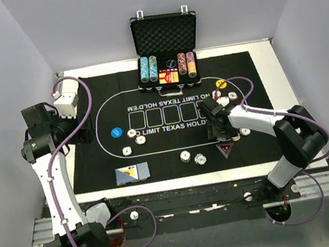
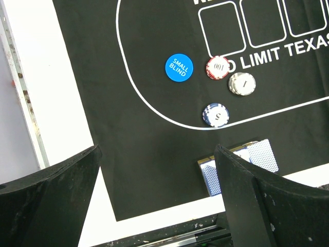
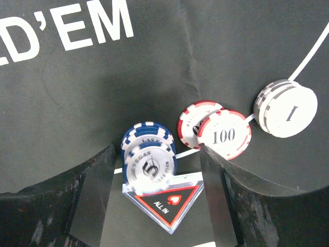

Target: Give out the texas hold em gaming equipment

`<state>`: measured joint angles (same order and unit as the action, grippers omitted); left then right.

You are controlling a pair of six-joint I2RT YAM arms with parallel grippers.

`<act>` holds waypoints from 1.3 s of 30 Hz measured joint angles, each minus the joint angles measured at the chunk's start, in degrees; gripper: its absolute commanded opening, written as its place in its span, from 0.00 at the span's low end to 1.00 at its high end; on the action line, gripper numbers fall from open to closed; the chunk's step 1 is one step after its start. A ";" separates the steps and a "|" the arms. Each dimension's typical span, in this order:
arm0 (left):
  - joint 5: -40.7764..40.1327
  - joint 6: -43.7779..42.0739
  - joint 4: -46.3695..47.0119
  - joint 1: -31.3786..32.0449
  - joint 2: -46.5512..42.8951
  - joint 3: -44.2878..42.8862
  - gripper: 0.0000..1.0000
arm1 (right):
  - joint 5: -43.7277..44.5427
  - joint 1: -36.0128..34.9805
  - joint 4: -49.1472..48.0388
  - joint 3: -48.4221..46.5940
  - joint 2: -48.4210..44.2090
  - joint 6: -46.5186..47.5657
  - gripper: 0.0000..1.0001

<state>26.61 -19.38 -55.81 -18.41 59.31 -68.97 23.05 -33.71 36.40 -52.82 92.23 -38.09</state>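
Right gripper (image 3: pixel 154 177) sits low centre of its wrist view, jaws apart around the blue chips (image 3: pixel 149 157) and red triangle marker (image 3: pixel 168 204), gripping neither; probably that player's spot getting laid out; left gripper (image 2: pixel 157 172) hangs wide open, empty, cards (image 2: pixel 263 154) peeking in lower right of its view.

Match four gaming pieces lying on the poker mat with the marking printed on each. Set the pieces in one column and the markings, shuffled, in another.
Pieces:
1. blue button
2. red triangular marker
3. red-edged chip
4. white chip

Markings:
A. 100
B. SMALL BLIND
C. 1
D. ALL IN

Pairs: 1-B, 2-D, 3-A, 4-C
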 measured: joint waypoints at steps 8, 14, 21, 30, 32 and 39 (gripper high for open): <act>0.00 -0.11 0.02 0.00 0.07 0.00 0.99 | 0.04 0.07 3.65 -2.25 -2.45 0.39 0.73; 0.00 -0.11 0.02 0.00 0.11 0.00 0.99 | -0.07 0.04 3.21 -8.46 -2.19 2.12 0.67; 0.00 -0.39 -0.04 0.00 0.11 0.00 0.99 | -1.99 0.04 -0.79 -10.60 3.87 4.17 0.55; 3.17 -13.84 -3.80 0.00 -0.48 4.00 0.99 | -3.69 -3.02 -2.40 -10.60 5.16 5.18 0.59; 4.17 -17.75 -5.25 0.17 -1.03 6.54 0.99 | -4.02 -4.15 -2.32 -10.95 4.50 5.11 0.64; 4.92 -34.56 -8.90 8.15 -7.56 19.41 0.99 | -6.32 -5.55 -2.54 -13.40 -1.66 4.37 0.78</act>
<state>31.53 -53.93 -64.71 -10.26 51.75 -49.56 16.73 -39.27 33.87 -66.22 90.56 -33.71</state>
